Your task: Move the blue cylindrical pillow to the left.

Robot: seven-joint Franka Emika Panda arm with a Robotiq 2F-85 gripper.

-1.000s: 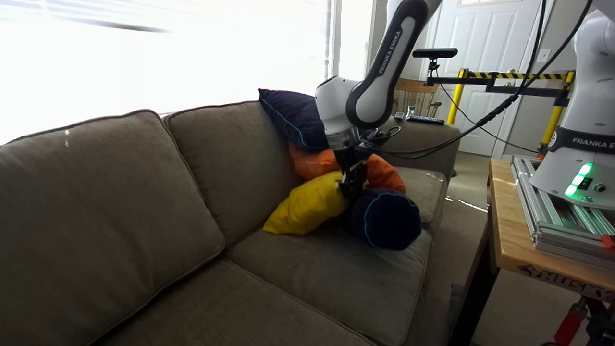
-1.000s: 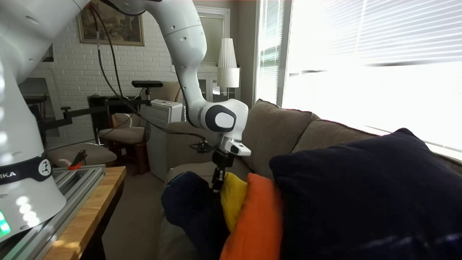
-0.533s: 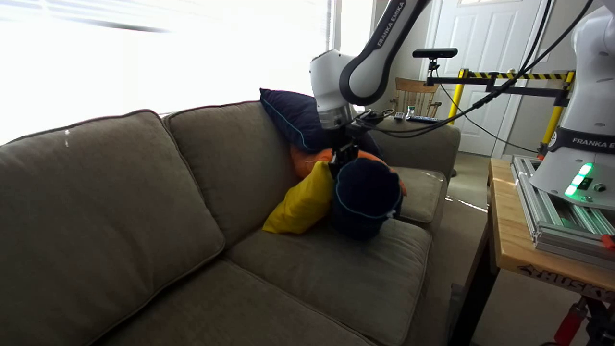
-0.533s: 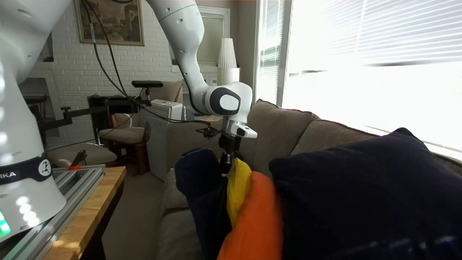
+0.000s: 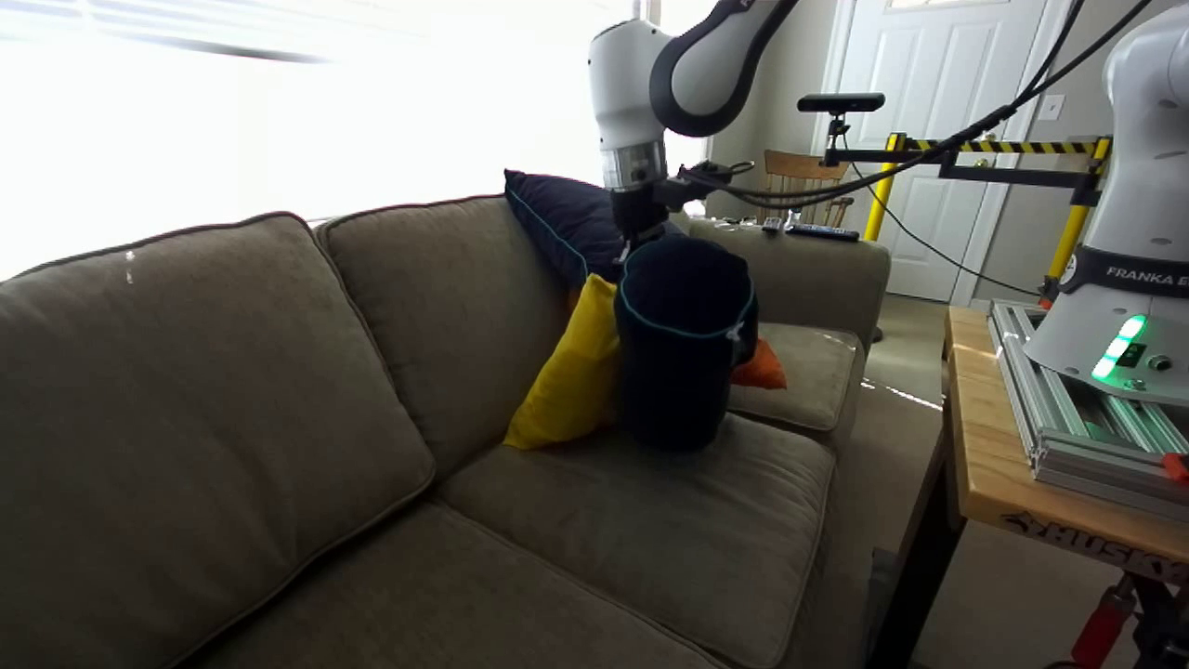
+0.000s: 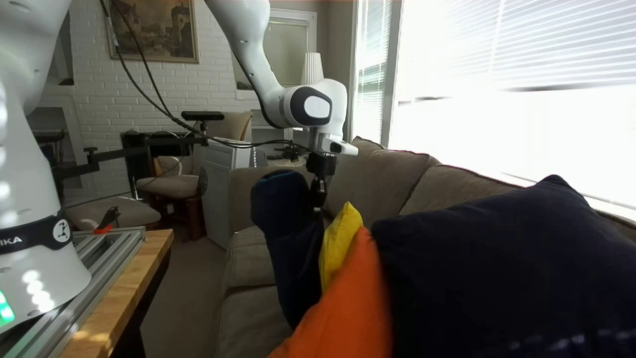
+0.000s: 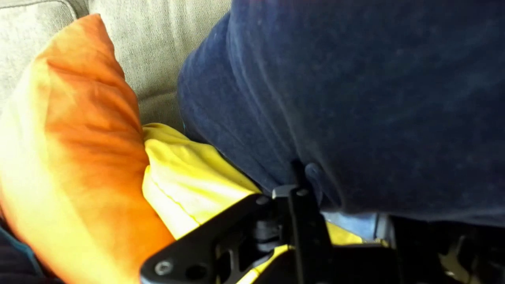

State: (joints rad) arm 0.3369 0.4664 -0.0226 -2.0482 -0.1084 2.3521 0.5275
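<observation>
Locate the blue bolster (image 5: 678, 381) just right of centre in an exterior view, with long axis steep. Note fingers (image 7: 309, 228) closed on a fabric fold near its upper end, with most bulk below and right of the grip in that exterior view. Probably swing toward lower left, clear of the yellow pillow (image 5: 568, 376).

A bolster (image 6: 292, 243) held by the gripper (image 6: 318, 205) stands tilted over the sofa (image 5: 604, 539), on the gripper's side toward the workbench (image 5: 986, 446). Lower than the gripper, a near pillow (image 5: 568, 383) sits just beside the bolster, toward the backrest (image 5: 446, 297). In an exterior view, an outer pillow (image 5: 762, 366) shows partly behind the bolster, below and right of the gripper, while a cushion (image 5: 565, 223) lies behind the gripper.
</observation>
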